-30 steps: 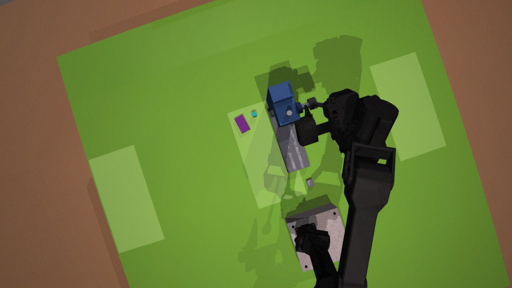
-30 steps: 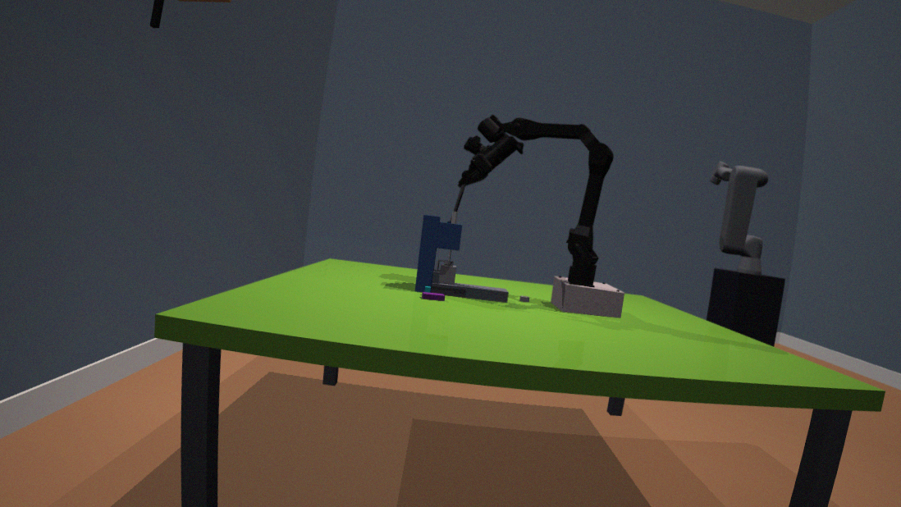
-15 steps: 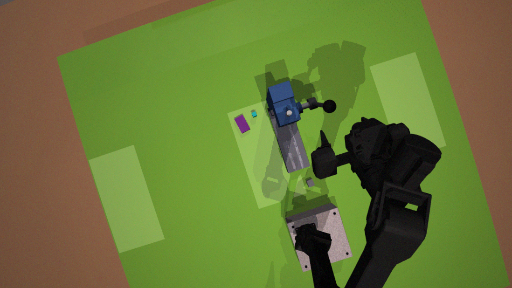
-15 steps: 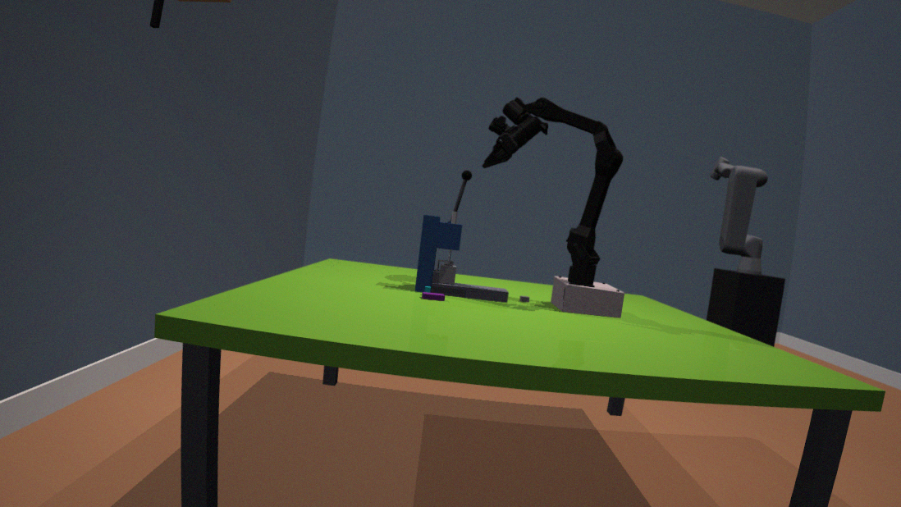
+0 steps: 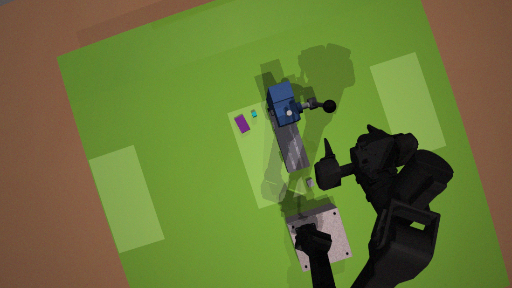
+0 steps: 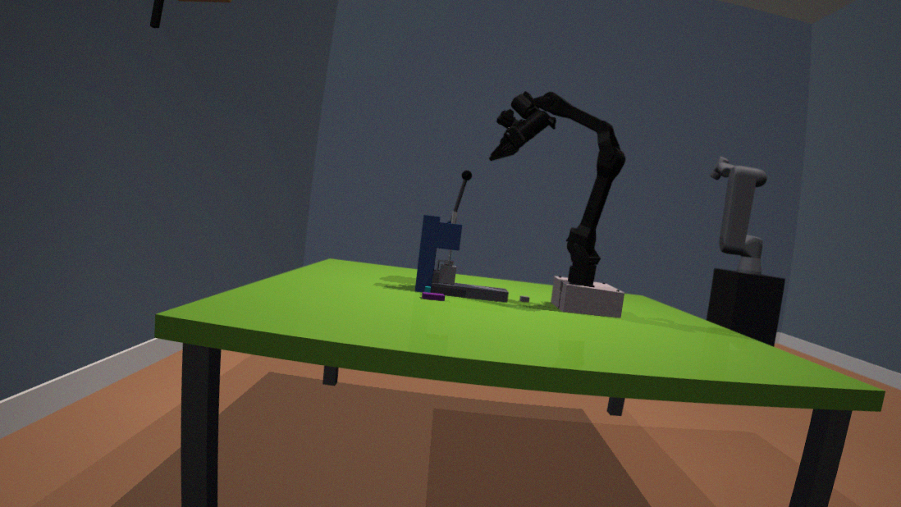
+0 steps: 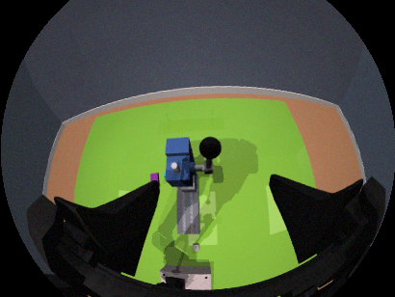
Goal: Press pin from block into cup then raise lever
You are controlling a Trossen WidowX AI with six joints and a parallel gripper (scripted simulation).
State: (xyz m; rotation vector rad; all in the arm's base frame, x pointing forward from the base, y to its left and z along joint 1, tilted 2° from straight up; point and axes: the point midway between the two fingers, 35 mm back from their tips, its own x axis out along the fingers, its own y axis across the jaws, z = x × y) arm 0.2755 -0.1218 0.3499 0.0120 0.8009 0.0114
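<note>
Gripper (image 6: 491, 157) (image 7: 216, 184): wide open, nothing held, above the desk (image 5: 200, 71) (image 6: 504, 340) (image 7: 120, 125)
Lever (image 6: 460, 194) (image 7: 210, 148): up, apart from the gripper
Block (image 6: 446, 273): on the press bed (image 5: 299, 157) (image 6: 485, 293) (image 7: 188, 212)

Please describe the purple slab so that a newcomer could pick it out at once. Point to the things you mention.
Find the blue press (image 5: 281, 93) (image 6: 427, 252) (image 7: 177, 146) on the green table (image 5: 161, 107) (image 6: 504, 340) (image 7: 125, 125). Beside its foot, away from the lever's black ball (image 5: 329, 106) (image 6: 466, 175) (image 7: 210, 148), lies the slab (image 5: 242, 123) (image 6: 432, 296) (image 7: 154, 177): purple, flat, larger than the cyan cube (image 5: 253, 113) (image 6: 427, 289) nearby.

Blue-grey walls (image 6: 567, 75) (image 7: 202, 43) with pale skirting (image 6: 81, 377) (image 7: 222, 90) enclose a green table (image 6: 504, 333) (image 5: 161, 107) (image 7: 130, 125) on an orange-brown floor (image 6: 302, 453) (image 5: 35, 107) (image 7: 318, 140).
</note>
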